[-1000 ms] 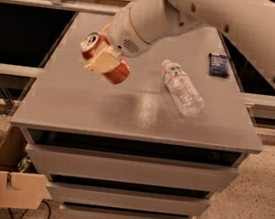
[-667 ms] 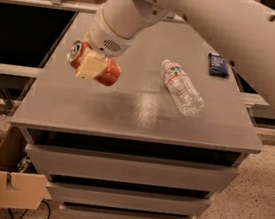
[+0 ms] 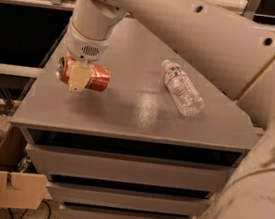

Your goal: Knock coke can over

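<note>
The gripper (image 3: 79, 79), jaws clenched on the coke can (image 3: 96, 77), has moved further left of the water bottle (image 3: 182, 88) and lower toward the desk (image 3: 142, 114). The can is held horizontal, so release is probably next.

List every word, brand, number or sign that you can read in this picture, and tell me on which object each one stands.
No text can be read clearly here.
coke can: held sideways in the hand, over the left side of the table; lettering too blurred to read.
water bottle: there is print on the band near its cap, too small to read.
cardboard box: no marking visible.
</note>
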Controlling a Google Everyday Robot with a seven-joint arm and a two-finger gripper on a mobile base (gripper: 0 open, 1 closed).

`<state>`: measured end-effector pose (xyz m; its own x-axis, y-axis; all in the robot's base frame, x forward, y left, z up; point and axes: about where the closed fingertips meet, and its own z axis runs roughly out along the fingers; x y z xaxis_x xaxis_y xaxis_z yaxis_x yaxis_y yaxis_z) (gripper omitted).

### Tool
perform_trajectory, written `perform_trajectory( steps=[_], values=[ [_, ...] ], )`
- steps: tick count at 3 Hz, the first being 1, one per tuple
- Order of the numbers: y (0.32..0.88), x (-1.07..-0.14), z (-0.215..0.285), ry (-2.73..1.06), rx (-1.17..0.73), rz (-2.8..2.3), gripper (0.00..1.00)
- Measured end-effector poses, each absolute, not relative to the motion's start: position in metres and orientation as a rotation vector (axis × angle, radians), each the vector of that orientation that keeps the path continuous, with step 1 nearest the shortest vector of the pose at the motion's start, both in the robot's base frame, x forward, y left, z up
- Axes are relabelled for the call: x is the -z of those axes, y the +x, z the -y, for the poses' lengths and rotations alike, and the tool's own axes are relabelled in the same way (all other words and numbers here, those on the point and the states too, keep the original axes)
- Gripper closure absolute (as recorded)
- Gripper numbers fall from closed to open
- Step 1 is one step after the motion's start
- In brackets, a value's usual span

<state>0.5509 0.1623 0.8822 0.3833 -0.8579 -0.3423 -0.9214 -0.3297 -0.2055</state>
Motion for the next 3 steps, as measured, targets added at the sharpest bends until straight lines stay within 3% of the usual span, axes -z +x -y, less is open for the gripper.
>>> perform_trajectory(
  steps=[3],
  values=[
    [0.556,-0.831,-0.16,-2.485,-0.022,-1.664,1.0]
  ],
)
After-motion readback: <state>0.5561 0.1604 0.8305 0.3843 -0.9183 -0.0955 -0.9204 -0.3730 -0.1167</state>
